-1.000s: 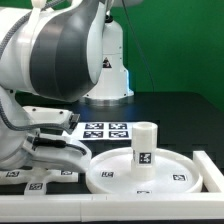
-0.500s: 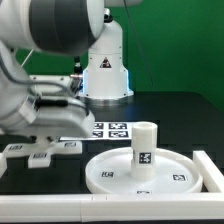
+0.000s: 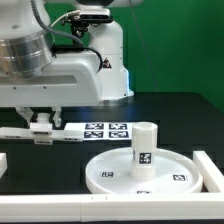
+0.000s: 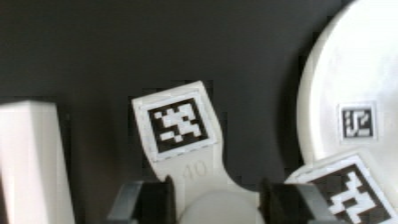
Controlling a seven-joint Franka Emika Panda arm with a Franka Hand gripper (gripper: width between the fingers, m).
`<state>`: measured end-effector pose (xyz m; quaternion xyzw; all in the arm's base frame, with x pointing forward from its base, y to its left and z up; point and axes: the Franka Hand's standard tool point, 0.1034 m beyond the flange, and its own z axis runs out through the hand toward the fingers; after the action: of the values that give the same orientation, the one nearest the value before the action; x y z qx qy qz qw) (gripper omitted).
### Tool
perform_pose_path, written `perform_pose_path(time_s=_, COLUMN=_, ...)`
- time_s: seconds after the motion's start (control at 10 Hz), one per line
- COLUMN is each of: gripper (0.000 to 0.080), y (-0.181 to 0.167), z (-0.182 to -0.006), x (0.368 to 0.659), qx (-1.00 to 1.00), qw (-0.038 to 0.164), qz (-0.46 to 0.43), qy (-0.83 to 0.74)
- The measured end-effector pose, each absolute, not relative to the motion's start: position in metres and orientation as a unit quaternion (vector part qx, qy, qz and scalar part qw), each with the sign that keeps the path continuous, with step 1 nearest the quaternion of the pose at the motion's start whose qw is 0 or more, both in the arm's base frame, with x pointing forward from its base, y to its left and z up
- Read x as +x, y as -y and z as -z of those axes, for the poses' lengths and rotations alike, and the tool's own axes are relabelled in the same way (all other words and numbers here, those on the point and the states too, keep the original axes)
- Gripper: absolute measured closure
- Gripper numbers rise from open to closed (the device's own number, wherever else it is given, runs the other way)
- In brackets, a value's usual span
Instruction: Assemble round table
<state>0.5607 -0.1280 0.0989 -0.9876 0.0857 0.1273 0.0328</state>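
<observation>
Arm stretched level over the bench, wrist pointing down; gripper nearly closed, fingers pinching the cross-shaped foot, near the round disc.

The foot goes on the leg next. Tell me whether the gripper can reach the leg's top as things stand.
Probably yes. The leg stands upright on the disc with its top bare and nothing over it; the gripper, shut on the foot, hangs off to the exterior view's left.

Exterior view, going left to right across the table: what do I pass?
Gripper holding the foot → marker board → upright leg standing on the disc → white rail at the right edge.
</observation>
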Motion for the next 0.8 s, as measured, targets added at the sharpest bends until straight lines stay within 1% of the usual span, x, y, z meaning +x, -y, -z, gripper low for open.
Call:
perform_pose_path(time_s=0.1, gripper=0.0577, y=0.133, z=-0.100, x=0.568, qx=-0.994, qw=0.021, qz=-0.073, qy=-0.081)
perform_pose_path(time_s=0.2, gripper=0.0577, y=0.138, z=-0.107, x=0.571, qx=-0.997, qw=0.013, qz=-0.014, qy=-0.081)
perform_pose_path(time_s=0.3, gripper=0.0577, y=0.140, z=-0.111, x=0.567, qx=-0.996, qw=0.006, qz=0.022, qy=-0.086)
perform_pose_path(time_s=0.4, gripper=0.0577, y=0.142, z=-0.111, x=0.567, qx=-0.995, qw=-0.006, qz=0.054, qy=-0.088)
perform_pose_path(time_s=0.6, gripper=0.0577, y=0.147, z=-0.103, x=0.565, qx=-0.985, qw=-0.035, qz=0.135, qy=-0.105)
perform_pose_path(time_s=0.7, gripper=0.0577, y=0.152, z=-0.105, x=0.565, qx=-0.980, qw=-0.051, qz=0.164, qy=-0.100)
perform_pose_path(time_s=0.8, gripper=0.0577, y=0.159, z=-0.108, x=0.564, qx=-0.971, qw=-0.076, qz=0.203, qy=-0.095)
